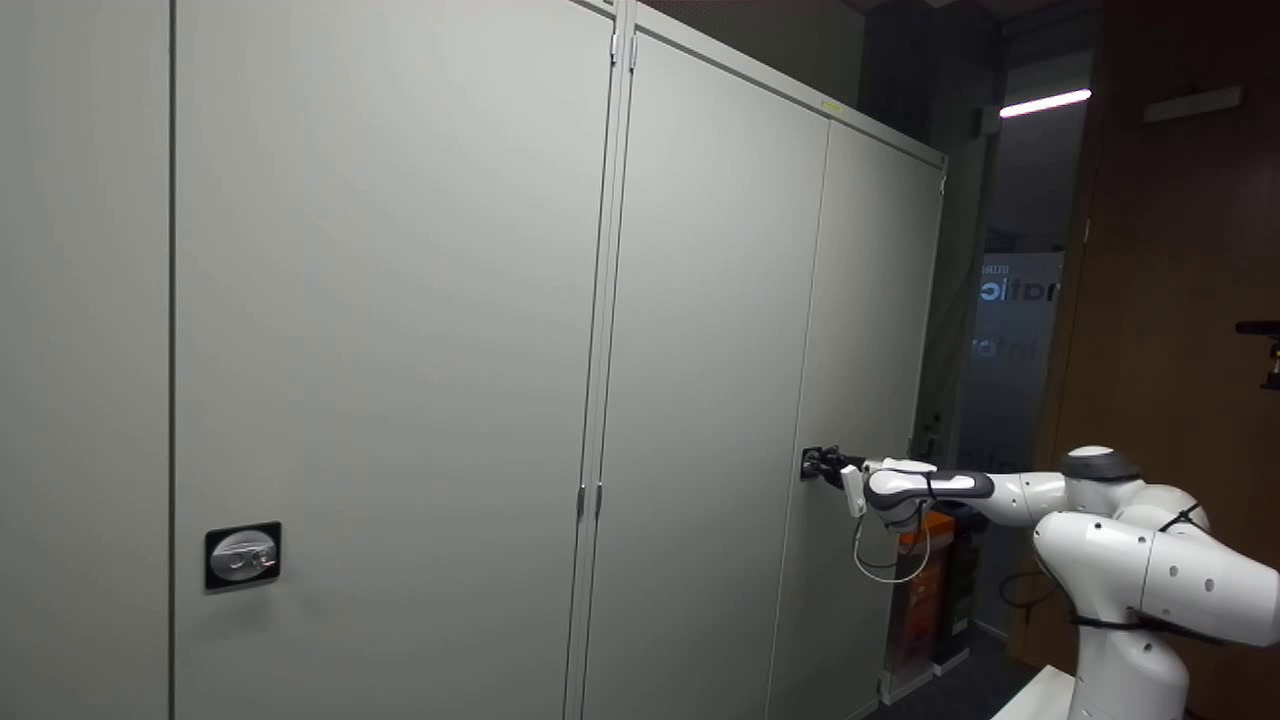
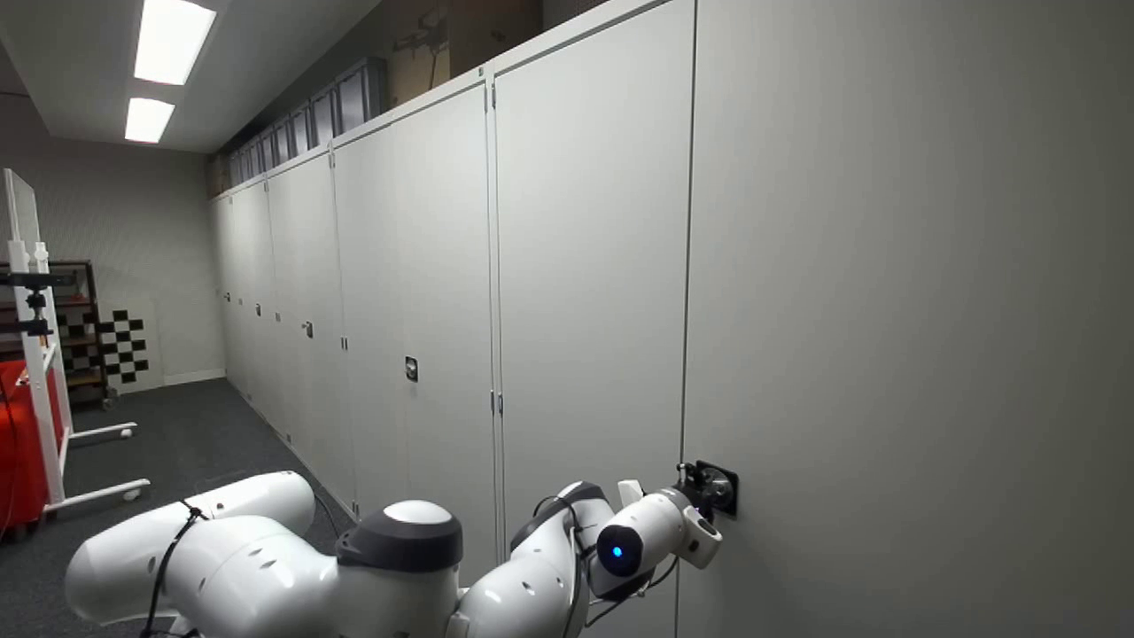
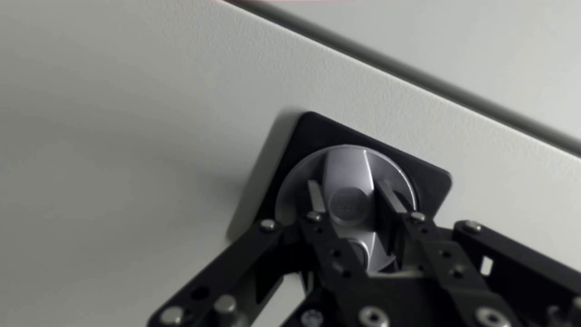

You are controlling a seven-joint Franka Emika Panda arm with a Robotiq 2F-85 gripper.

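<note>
My black gripper (image 3: 352, 195) is at a silver door handle (image 3: 349, 168) on a pale grey cabinet door. One finger lies on each side of the handle's raised ridge, drawn in to about its width and closed on it. The handle is a round silver dial on a black square plate (image 3: 308, 131). Its ridge stands at a slant to the plate's sides. The lower dial and plate are partly hidden by the fingers. In both exterior views the gripper (image 1: 828, 465) (image 2: 695, 483) reaches the plate beside the door seam, and the doors look closed.
The tall cabinet row (image 1: 710, 300) fills most of both exterior views. A further handle (image 1: 243, 555) is on a neighbouring door. An orange bin (image 1: 920, 600) stands beyond the cabinet near the arm. A wheeled white stand (image 2: 53, 443) and a red object (image 2: 18, 443) are at the far side.
</note>
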